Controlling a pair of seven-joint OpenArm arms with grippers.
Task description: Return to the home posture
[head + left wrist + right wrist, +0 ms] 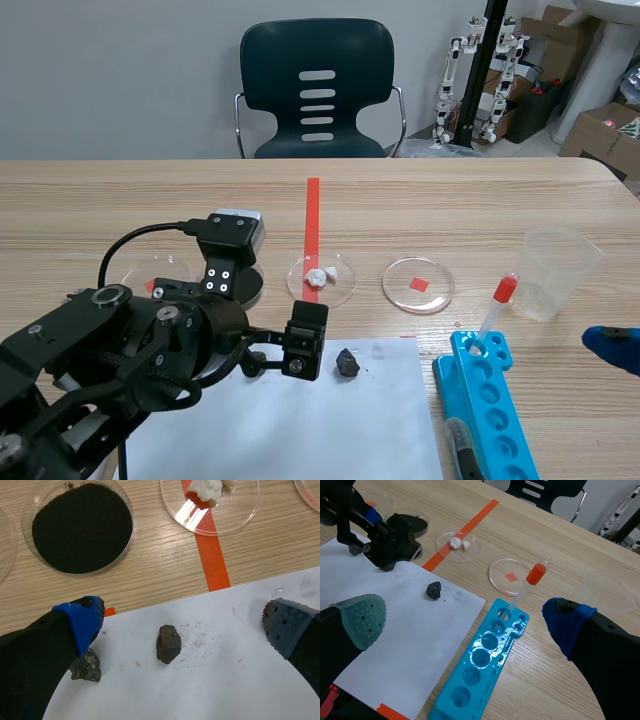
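My left gripper [290, 352] hangs open low over the white paper [300, 430], near the table's front left. In the left wrist view a dark rock [168, 643] lies on the paper [215, 685] between the open fingers of the left gripper [182, 625]. A second rock [86, 666] sits partly under one finger. The scene view shows a dark rock [347, 363] just right of that gripper. My right gripper [465, 625] is open and empty above the blue tube rack [485, 660]. Only its blue pad [612, 345] shows at the scene's right edge.
A red-capped tube [497, 310] stands in the blue rack [485, 400]. A clear cup [558, 270] is behind it. Petri dishes sit mid-table: one with a red square [418, 284], one with white lumps [321, 277], one with black powder [82, 527]. A chair [317, 90] stands beyond the table.
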